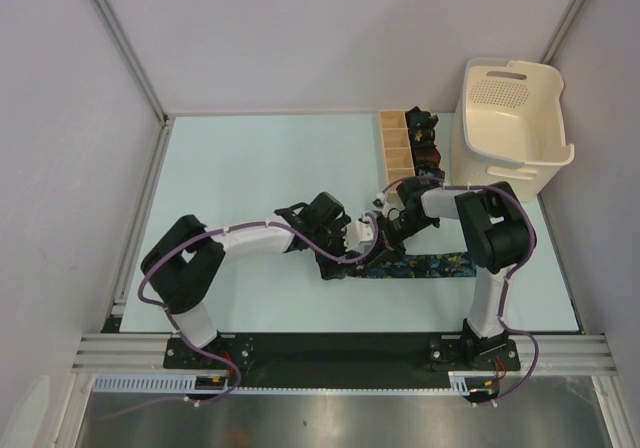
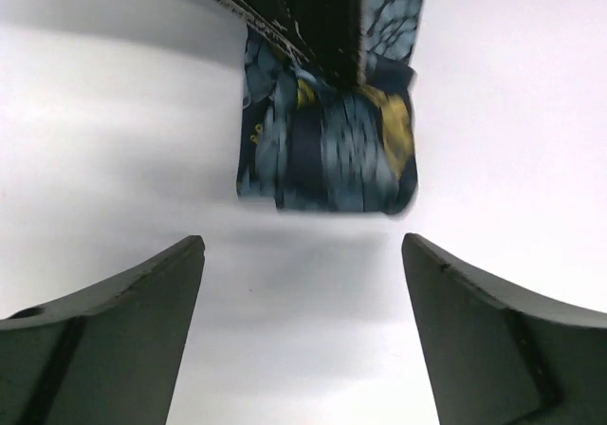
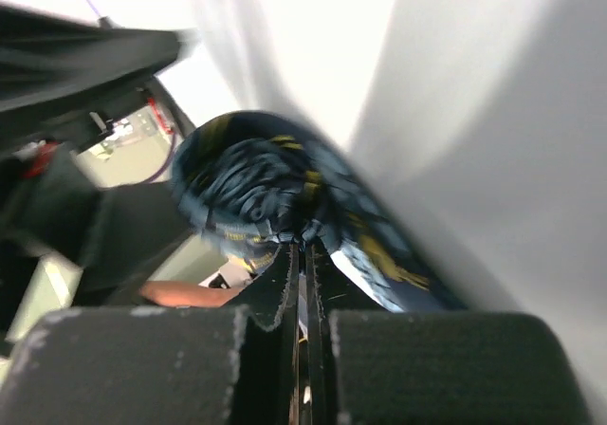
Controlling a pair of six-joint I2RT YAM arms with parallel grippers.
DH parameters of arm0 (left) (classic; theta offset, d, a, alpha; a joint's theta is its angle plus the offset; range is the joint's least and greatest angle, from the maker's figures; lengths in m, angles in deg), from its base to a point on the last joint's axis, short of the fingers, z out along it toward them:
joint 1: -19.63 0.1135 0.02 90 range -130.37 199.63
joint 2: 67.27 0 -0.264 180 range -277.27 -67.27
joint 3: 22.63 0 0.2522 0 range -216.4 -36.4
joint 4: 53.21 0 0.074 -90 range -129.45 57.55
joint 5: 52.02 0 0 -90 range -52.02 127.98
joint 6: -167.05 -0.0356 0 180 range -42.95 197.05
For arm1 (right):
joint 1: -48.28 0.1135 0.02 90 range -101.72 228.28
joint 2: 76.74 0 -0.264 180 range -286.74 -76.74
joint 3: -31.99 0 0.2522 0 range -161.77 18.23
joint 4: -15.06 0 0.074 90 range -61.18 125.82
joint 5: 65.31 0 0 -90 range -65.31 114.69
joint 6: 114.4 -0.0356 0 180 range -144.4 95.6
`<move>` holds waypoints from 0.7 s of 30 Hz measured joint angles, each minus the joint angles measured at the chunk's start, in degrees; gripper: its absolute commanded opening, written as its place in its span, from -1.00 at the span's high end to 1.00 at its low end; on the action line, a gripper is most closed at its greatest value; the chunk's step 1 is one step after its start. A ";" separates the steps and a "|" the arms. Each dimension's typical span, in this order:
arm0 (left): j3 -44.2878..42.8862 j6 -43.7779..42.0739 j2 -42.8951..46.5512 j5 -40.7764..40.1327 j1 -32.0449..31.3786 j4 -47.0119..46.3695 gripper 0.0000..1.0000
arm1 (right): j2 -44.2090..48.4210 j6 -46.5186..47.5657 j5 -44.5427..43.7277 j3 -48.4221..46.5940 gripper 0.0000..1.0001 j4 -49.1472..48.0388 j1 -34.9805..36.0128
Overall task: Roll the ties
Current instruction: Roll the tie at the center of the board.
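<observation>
A navy tie with a blue, teal and yellow floral pattern (image 1: pixel 425 266) lies flat on the table right of centre. Its left part is rolled up. My right gripper (image 1: pixel 388 230) is shut on that roll; the right wrist view shows the fingers pinching the coiled fabric (image 3: pixel 248 195) at the gripper tip (image 3: pixel 305 248). My left gripper (image 1: pixel 352 236) is open and empty, just left of the roll. In the left wrist view the gripper (image 2: pixel 303 254) faces the tie's folded end (image 2: pixel 327 150), a short gap away. Small dark coiled ties (image 1: pixel 422 136) sit in the wooden box.
A tan wooden divided box (image 1: pixel 395 148) stands at the back right of the table. A cream plastic basket (image 1: pixel 510 123) stands right of it. The two grippers are close together at the table's middle. The table's right edge lies well beyond the tie's flat end.
</observation>
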 measured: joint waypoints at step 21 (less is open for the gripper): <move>-1.11 -0.09 -5.62 2.56 -5.55 -11.78 -0.08 | -2.34 3.26 -4.46 -1.68 1.00 5.03 -0.85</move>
